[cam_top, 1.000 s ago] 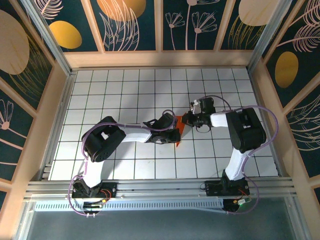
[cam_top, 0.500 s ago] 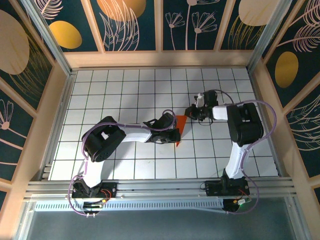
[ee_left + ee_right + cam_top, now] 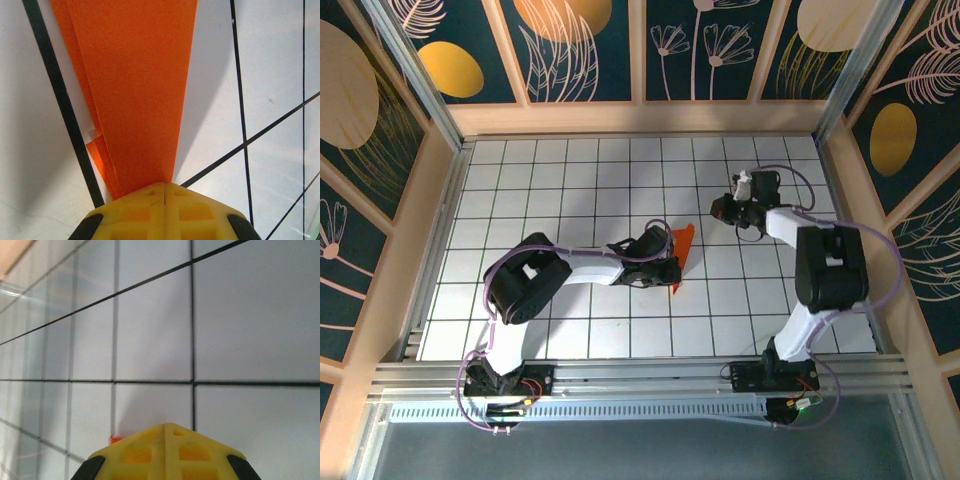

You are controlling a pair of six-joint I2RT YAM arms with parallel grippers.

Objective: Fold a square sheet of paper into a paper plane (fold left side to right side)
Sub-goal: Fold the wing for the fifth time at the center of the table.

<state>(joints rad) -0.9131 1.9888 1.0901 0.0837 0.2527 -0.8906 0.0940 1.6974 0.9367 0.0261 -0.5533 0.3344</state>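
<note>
Reaching from its base at the near left, the left arm [image 3: 582,268] lies low across the white tabletop [image 3: 540,180] with black grid lines and ends near the middle. There the left pincer [image 3: 672,270] sits on the orange paper [image 3: 684,240], which is folded to a narrow wedge with layered edges. In the left wrist view the two yellow fingers [image 3: 135,212] are pressed together with no gap, and the narrow part of the paper [image 3: 140,90] goes under their tips; I cannot tell if the paper is pinched or just pushed down onto the tabletop. The wide end of the wedge points to the far side, and a small orange tip shows on the near side of the pincer. Its right edge throws a shadow on the white tile. More to the right, well apart from the paper, the right pincer [image 3: 720,208] hangs over bare tiles at the end of the right arm [image 3: 830,270]. Its yellow fingers [image 3: 135,455] are also pressed together and hold nothing.
</note>
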